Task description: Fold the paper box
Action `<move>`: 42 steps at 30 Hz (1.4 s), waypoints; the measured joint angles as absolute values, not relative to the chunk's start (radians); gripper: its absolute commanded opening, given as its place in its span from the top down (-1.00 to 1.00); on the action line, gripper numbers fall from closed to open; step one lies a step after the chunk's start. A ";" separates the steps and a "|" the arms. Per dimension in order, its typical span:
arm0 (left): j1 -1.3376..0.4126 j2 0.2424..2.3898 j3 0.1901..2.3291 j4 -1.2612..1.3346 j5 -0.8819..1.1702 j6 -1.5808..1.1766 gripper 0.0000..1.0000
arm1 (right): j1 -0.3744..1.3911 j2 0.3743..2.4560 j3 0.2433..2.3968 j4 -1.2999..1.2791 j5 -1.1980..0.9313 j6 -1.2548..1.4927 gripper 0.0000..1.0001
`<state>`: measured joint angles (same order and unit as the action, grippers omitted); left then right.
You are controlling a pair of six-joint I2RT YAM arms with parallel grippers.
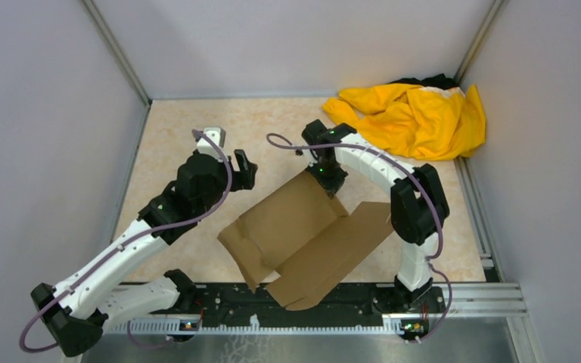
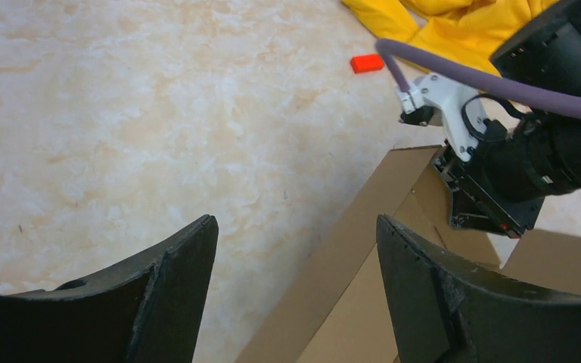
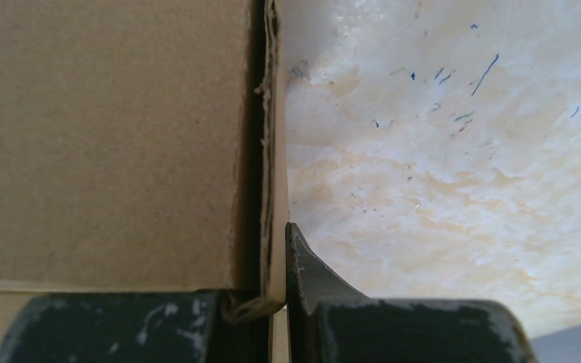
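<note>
Brown corrugated cardboard box [image 1: 302, 234] sits front-centre, crumpled yellow cloth garment [image 1: 416, 117] in the back-right corner, tiny red block [image 2: 367, 63] near that.

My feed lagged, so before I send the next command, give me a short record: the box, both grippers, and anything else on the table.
box: paper box, opened out, panels bent along a crease, not yet closed
right gripper: shut on the paper box, pinching its far edge
left gripper: open, holding nothing, above the table beside the box's left edge
other items: yellow cloth in the far right corner; red block near it, apart from the box
</note>
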<state>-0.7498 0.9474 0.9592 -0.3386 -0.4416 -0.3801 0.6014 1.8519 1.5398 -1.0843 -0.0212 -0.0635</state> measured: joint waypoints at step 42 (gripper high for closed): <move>-0.748 0.731 0.773 -0.291 -0.286 -0.345 -0.65 | 0.843 2.228 1.809 -1.103 0.496 -0.258 0.94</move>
